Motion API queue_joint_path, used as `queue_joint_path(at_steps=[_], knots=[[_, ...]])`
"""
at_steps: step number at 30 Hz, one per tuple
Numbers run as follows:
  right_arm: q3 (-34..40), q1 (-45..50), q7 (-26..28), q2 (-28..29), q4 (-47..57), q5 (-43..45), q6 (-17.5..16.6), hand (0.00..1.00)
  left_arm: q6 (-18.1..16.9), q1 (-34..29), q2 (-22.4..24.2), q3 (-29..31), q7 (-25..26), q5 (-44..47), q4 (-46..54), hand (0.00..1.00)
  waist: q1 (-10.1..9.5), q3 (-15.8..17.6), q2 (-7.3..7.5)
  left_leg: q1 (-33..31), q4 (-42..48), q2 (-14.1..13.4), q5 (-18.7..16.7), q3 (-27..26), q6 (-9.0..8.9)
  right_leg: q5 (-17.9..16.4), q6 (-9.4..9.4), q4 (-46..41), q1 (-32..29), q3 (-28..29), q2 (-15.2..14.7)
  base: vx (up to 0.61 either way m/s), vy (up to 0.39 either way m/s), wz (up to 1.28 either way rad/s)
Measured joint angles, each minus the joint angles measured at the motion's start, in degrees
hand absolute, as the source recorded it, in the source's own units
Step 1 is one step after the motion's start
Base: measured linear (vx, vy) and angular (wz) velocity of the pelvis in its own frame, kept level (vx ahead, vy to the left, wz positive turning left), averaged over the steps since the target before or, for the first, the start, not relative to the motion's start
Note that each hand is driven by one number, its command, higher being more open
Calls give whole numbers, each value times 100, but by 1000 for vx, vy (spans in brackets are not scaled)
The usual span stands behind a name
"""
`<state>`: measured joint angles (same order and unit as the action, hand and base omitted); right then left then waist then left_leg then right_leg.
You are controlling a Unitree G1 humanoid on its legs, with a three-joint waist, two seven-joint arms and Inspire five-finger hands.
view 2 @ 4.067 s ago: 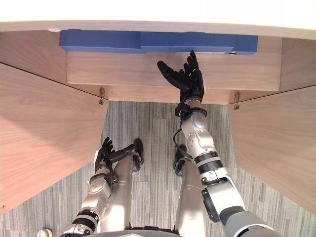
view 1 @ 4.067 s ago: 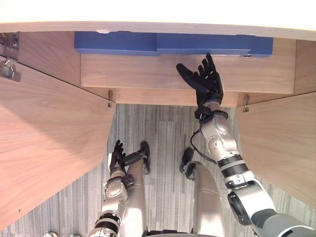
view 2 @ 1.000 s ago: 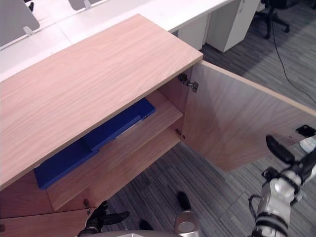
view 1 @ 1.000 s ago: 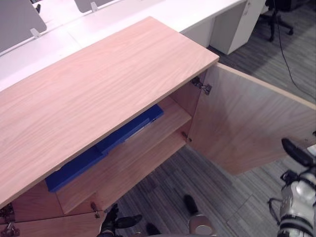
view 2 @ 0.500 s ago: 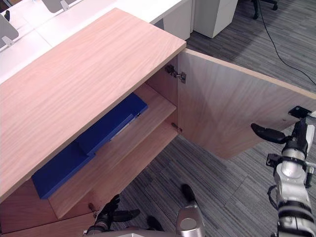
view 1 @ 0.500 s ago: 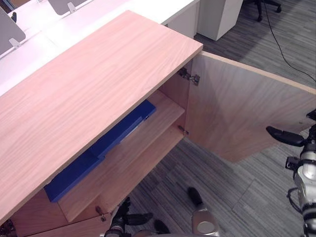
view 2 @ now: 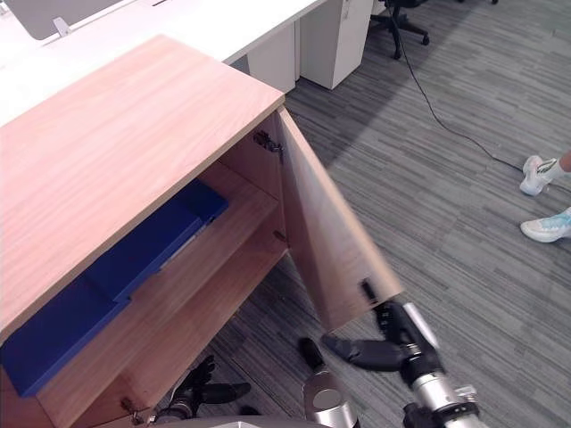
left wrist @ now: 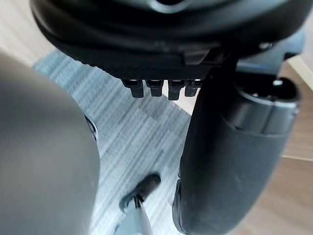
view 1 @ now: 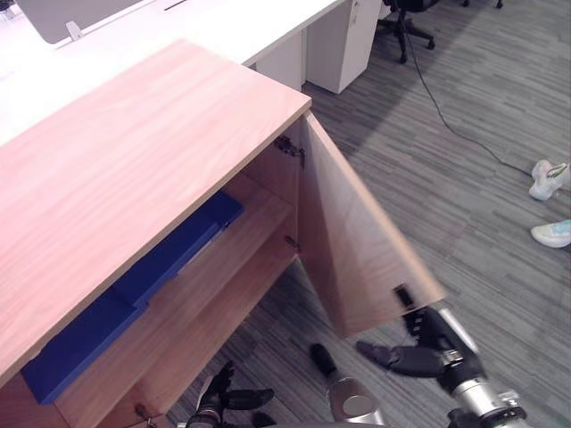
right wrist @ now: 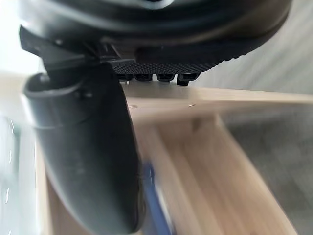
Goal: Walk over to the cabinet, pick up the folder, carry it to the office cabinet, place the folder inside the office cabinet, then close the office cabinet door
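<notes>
The office cabinet is a low unit of light wood with a broad flat top. The door on its right side, hinged to the cabinet's right wall, stands partly open and angles out from the cabinet front. The folder is dark blue, long and flat. It lies inside on the cabinet's upper shelf, toward the back, under the top.

Grey striped carpet runs past a white desk, its white pedestal and what seems a chair base.
</notes>
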<state>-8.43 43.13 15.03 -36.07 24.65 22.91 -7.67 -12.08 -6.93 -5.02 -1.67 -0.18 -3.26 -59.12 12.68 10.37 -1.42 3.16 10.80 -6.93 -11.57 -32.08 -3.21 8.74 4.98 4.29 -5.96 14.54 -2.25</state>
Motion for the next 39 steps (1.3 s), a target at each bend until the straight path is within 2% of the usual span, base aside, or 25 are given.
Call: queue_joint_path(at_steps=[2,5,7,9,12,13,14,15,16,17,18,20,25,26,28,32,34,37,39], knots=[[-467,-277,169,-158,139,72,-12,100,-52,19,-18,-5,-9,-17,6,100,-120,-35,24,-71,60,14,3,170,17,-40,-1,-26,32,-160,-57,-82,-45,44],[-1141,-1385,221,-93,106,84,-53,100,-52,29,-111,-16,-2,-17,19,100,-316,-166,107,-257,158,39,16,511,38,-81,-47,-35,63,-469,-135,-67,-39,58],[-1617,-2525,66,257,-494,86,-116,100,-47,101,-220,-114,27,-17,35,100,-534,-230,195,-471,214,87,73,873,107,-79,-31,-38,80,-817,-245,-61,-12,80],[-1790,-3350,-117,636,-1277,33,-288,100,-20,192,-270,-146,60,-17,55,100,-673,-245,235,-639,222,141,151,1180,143,-75,-23,-35,89,-1117,-309,-49,-30,89],[-1761,-4489,-554,1354,-2494,-72,-422,100,58,267,-277,-143,163,11,78,100,-888,-252,247,-804,111,241,334,1644,169,-104,-34,-32,145,-1604,-394,-45,-38,88],[-1546,-4744,-766,1700,-3046,-62,-627,100,73,291,-271,-100,220,16,110,100,-1013,-252,247,-840,15,293,446,1860,173,-134,-42,-31,190,-1828,-441,-51,-55,98],[-1094,-4547,-1004,1888,-3402,-17,-852,100,70,209,-267,-9,280,112,168,100,-976,-250,274,-839,-99,333,557,2051,165,-160,-39,-34,245,-2022,-463,-47,-44,84],[-923,-4599,-1105,1956,-3677,-15,-812,100,95,206,-269,38,296,144,176,100,-975,-255,284,-848,-154,346,609,2117,161,-174,-32,-35,267,-2093,-470,-80,-49,73],[-705,-4755,-1318,1998,-4243,-1,-741,100,123,212,-281,62,326,158,201,100,-1031,-255,291,-857,-277,394,693,2285,103,-281,0,-36,301,-2277,-475,-106,-53,68],[-536,-4768,-1481,2009,-4468,-4,-722,100,117,209,-273,68,335,217,233,100,-1088,-253,294,-888,-371,437,764,2439,142,-323,-37,-37,317,-2446,-478,-128,-69,105],[-388,-4862,-1708,2048,-4848,-1,-668,100,120,208,-237,158,346,338,297,100,-1234,-252,298,-956,-534,479,924,2732,142,-362,-41,-36,326,-2734,-483,-102,-75,98],[-152,-4904,-1834,2153,-5134,-6,-618,100,130,175,-185,336,367,493,412,100,-1396,-250,298,-1032,-690,508,1098,3101,127,-432,-48,-36,363,-3119,-482,-46,-66,104],[132,-4560,-1870,2393,-5660,-17,-581,100,132,-107,-167,758,420,898,717,100,-1653,-243,317,-974,-1036,557,1410,3822,7,-694,-33,-140,672,-3886,-491,34,-43,96],[285,-4396,-1873,2533,-5882,0,-593,100,121,-254,-163,849,441,981,796,100,-1686,-248,310,-936,-1166,606,1498,4066,6,-759,38,-161,795,-4156,-507,76,-46,77],[439,-4314,-1858,2583,-6161,-11,-582,100,123,-441,-110,984,463,1195,894,100,-1707,-247,314,-916,-1288,663,1630,4322,45,-835,56,-206,870,-4429,-542,113,-33,91],[561,-4223,-1842,2635,-7043,-462,-350,100,126,-778,-20,1270,470,1728,1248,100,-2043,-231,298,-1001,-1466,829,1811,5016,3,-1016,48,-281,1059,-5208,-615,107,-19,107],[566,-4269,-1867,2751,-7269,-774,-265,100,114,-950,-18,1502,474,1914,1697,100,-2235,-169,236,-1074,-1471,914,1885,5389,-49,-1135,32,-335,1202,-5577,-645,52,-19,109],[563,-4551,-1922,2780,-7269,-1096,-261,100,37,-1090,-15,1806,516,2037,2384,100,-2465,23,101,-1118,-1474,1008,1966,5751,-79,-1233,31,-400,1325,-5839,-669,-22,-4,78],[564,-4795,-2011,2773,-7285,-1157,-262,100,-13,-1194,-18,1936,533,2092,2867,100,-2514,89,19,-1204,-1493,1051,2029,5958,-122,-1354,73,-530,1274,-5931,-681,-88,-19,56]])
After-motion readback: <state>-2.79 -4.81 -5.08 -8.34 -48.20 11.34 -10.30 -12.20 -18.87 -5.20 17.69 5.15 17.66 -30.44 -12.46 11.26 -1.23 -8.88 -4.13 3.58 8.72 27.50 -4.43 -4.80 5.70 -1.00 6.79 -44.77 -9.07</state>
